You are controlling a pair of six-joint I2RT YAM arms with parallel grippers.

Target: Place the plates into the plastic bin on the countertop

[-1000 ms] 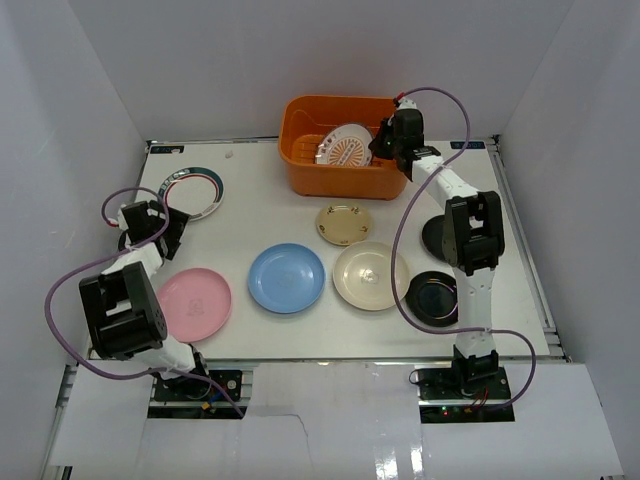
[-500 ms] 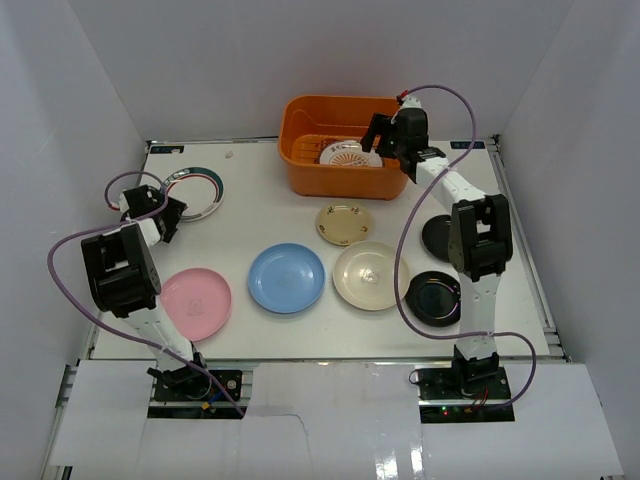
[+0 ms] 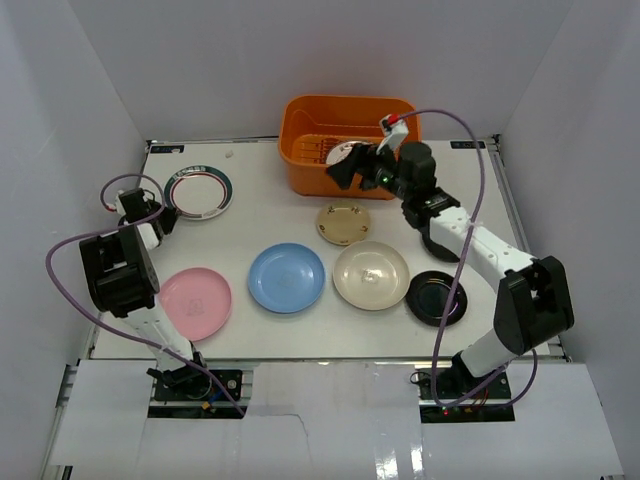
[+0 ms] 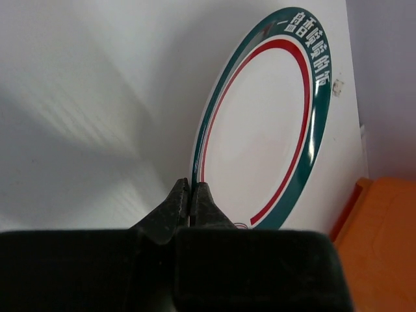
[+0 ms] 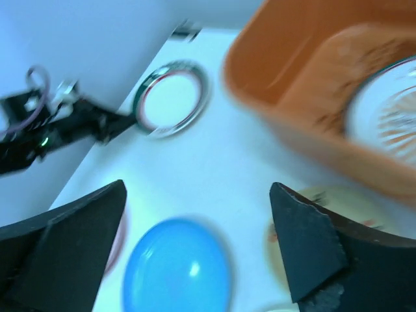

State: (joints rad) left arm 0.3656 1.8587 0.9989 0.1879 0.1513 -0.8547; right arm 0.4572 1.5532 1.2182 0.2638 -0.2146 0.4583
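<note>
Left claw (image 4: pixel 190 190): fingers together, tips right at the near rim of the green-rimmed plate (image 4: pixel 260 130). Can't tell from the wrist view whether the lip is nipped btwn them or only touched. The plate looks flat on the worktop (image 3: pixel 260 215). From this claw the plate lies ahead, i.e. farther back & a bit right. The bin (image 3: pixel 300 160) is well apart, across the worktop to the right. The plate's round, so there's no long axis to line up w/. What counts is the thin rim edge vs. the fingertips.

Right claw (image 3: pixel 342 172): fingers wide apart, nothing btwn them, hanging over the bin's near wall. One white patterned plate (image 3: pixel 346 152) lies inside the bin, just beyond this claw. Its wrist view is blurred.

Outward on the worktop:
- Tan plate (image 3: pixel 344 223): just in front of the bin, on the bases' side of the right claw.
- Cream plate (image 3: pixel 371 275) & blue plate (image 3: pixel 286 277): side by side, nearer the bases.
- Black plates (image 3: pixel 435 297): one beside the cream one, another just beyond it, partly under the right arm.
- Pink plate (image 3: pixel 195 302): near the left arm.

Judgement: early on, w/ one plate in and seven seen out. The right arm is nearer the tan, cream & black plates, the left nearer the green-rimmed & pink ones. For the right claw the tan plate is prob. the closest pick, a short lift from the bin. For the left it's a long carry rightward, and a pinch on a thin rim could slip.
</note>
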